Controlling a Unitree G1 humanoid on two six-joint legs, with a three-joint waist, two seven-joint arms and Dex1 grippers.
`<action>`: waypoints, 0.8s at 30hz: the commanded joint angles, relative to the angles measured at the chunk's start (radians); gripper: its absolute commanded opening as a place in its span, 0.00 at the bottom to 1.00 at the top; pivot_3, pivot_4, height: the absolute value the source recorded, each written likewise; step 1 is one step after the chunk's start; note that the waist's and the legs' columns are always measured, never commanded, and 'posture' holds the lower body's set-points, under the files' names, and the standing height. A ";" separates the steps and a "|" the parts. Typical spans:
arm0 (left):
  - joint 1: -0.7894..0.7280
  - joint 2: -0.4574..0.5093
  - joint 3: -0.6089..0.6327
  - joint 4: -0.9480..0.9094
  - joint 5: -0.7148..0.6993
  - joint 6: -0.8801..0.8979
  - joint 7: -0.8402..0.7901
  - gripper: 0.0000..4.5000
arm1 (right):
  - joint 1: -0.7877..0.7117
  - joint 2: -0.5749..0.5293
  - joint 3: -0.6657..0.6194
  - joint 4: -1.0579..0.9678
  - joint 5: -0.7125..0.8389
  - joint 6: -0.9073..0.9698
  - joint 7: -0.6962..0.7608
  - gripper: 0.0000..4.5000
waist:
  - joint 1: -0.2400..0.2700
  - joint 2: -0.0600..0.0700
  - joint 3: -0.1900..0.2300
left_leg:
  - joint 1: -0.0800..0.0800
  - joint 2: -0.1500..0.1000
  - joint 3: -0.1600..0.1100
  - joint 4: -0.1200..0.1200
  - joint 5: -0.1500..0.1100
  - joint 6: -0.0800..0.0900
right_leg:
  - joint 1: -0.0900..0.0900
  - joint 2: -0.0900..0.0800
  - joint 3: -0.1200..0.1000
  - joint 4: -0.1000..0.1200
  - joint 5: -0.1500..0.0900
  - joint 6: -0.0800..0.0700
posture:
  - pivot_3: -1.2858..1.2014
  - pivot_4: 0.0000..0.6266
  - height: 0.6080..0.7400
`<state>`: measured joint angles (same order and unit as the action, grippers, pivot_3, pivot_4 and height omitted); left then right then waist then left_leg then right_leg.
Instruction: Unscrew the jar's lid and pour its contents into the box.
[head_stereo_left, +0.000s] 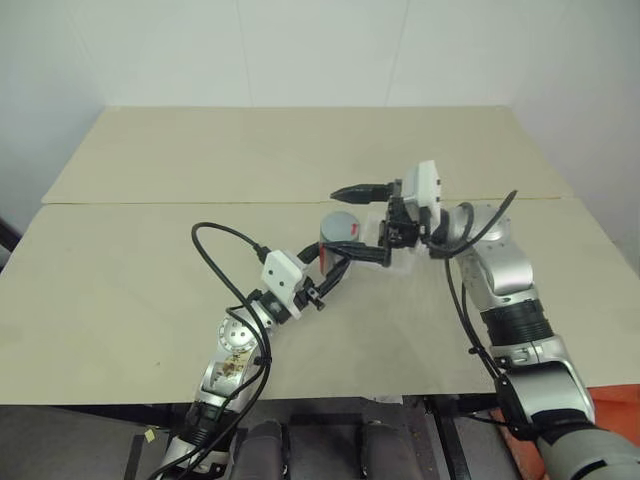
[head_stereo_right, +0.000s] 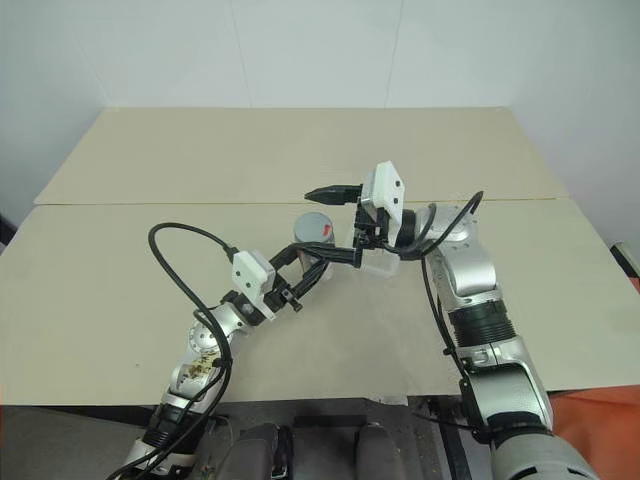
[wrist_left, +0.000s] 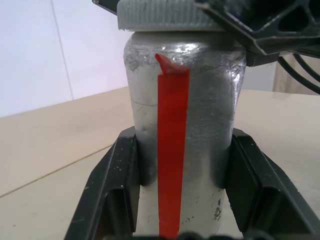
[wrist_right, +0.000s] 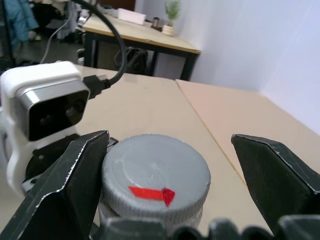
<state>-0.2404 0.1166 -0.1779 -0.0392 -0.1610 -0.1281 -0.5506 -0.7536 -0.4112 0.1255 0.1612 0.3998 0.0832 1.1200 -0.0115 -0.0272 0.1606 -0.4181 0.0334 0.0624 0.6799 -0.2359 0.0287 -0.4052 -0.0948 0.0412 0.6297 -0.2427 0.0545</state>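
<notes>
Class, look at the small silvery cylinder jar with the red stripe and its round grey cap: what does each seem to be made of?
Small silvery cylinder jar: probably clear plastic or glass with a silvery, crinkled, foil-like surface; its wall looks wrinkled and dull-shiny. Red stripe: likely glossy tape, with one end curling. Round grey cap: probably matte moulded plastic, with fine ridges around its edge.

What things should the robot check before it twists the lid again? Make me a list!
1. Jar held steady by the left gripper: ok, fingers clamp both sides.
2. Jar upright: ok.
3. Lid on the jar: ok, not yet off.
4. Right gripper around the lid: not ok, jaws stand open, one finger near the rim, the other apart.
5. Box ready nearby: cannot tell, mostly hidden behind the right gripper.
6. Contents inside: cannot tell.
</notes>
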 joint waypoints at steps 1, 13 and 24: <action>-0.022 -0.005 -0.007 -0.014 -0.009 -0.025 -0.011 0.44 | -0.003 0.005 -0.021 -0.053 -0.001 0.017 -0.031 0.99 | 0.000 0.000 0.000 | 0.000 0.000 0.000 0.000 0.000 0.000 | 0.000 0.000 0.000 0.000 0.000 0.000 | 0.52 0.24 1.00; -0.011 -0.010 0.003 -0.022 -0.020 -0.024 -0.006 0.44 | 0.031 -0.033 -0.047 -0.057 0.014 0.024 -0.010 0.99 | 0.000 0.000 0.000 | 0.000 0.000 0.000 0.000 0.000 0.000 | 0.000 0.000 0.000 0.000 0.000 0.000 | 0.52 0.24 1.00; -0.003 -0.010 0.016 -0.013 -0.055 -0.035 -0.034 0.44 | 0.067 -0.081 -0.083 -0.056 0.033 0.012 0.010 0.99 | 0.000 0.000 0.000 | 0.000 0.000 0.000 0.000 0.000 0.000 | 0.000 0.001 0.000 0.000 0.000 0.000 | 0.52 0.24 1.00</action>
<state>-0.2404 0.1095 -0.1685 -0.0254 -0.1929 -0.1283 -0.5679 -0.6886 -0.4739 0.0951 0.1329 0.4162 0.1032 1.1329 -0.0114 -0.0272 0.1606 -0.4181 0.0334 0.0624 0.6800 -0.2359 0.0288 -0.4049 -0.0942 0.0413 0.6294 -0.2427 0.0546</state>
